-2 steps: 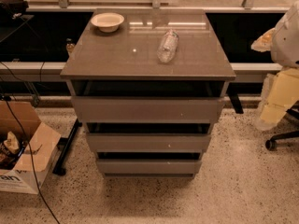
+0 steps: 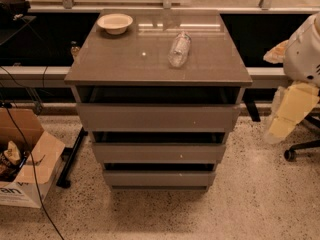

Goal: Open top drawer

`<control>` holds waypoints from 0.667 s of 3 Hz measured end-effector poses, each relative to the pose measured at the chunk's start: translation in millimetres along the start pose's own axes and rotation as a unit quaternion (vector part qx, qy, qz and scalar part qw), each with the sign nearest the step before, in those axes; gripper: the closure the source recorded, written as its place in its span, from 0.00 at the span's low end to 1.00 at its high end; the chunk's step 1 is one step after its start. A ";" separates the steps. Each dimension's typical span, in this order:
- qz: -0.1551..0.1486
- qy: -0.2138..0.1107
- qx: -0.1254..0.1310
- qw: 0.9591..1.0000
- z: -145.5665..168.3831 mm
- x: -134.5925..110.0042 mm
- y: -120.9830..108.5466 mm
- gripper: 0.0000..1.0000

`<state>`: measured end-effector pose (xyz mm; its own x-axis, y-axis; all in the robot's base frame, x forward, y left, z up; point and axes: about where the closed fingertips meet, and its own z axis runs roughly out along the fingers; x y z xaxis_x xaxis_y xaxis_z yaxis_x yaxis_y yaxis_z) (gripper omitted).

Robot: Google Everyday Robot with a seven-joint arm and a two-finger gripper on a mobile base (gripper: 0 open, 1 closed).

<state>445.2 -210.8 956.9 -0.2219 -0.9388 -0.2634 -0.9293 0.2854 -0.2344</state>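
The top drawer (image 2: pixel 157 117) is the widest of three grey drawer fronts in a grey cabinet, directly under the cabinet top (image 2: pixel 125 64). Its front is flat and has no handle. A dark gap shows above it. Two narrower drawer fronts, the middle one (image 2: pixel 158 153) and the bottom one (image 2: pixel 159 178), sit below it. My white arm (image 2: pixel 303 49) is at the far right edge. My gripper (image 2: pixel 290 111), with yellowish padding, hangs below the arm, to the right of the cabinet and apart from the drawer.
A white bowl (image 2: pixel 115 23) and a clear plastic bottle (image 2: pixel 179 49) lying on its side are on the cabinet top. An open cardboard box (image 2: pixel 27 159) and cables are on the floor at left. A chair base (image 2: pixel 300 149) is at right. A dark bench runs behind the cabinet.
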 end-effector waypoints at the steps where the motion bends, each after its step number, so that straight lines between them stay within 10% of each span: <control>1: 0.017 -0.033 -0.012 0.999 55.2 1.4 -0.4 0.00; 2: 0.029 -0.045 -0.031 0.998 101.2 3.1 -3.4 0.00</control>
<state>477.6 -195.1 862.1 -0.2513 -0.8989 -0.3589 -0.9325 0.3242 -0.1591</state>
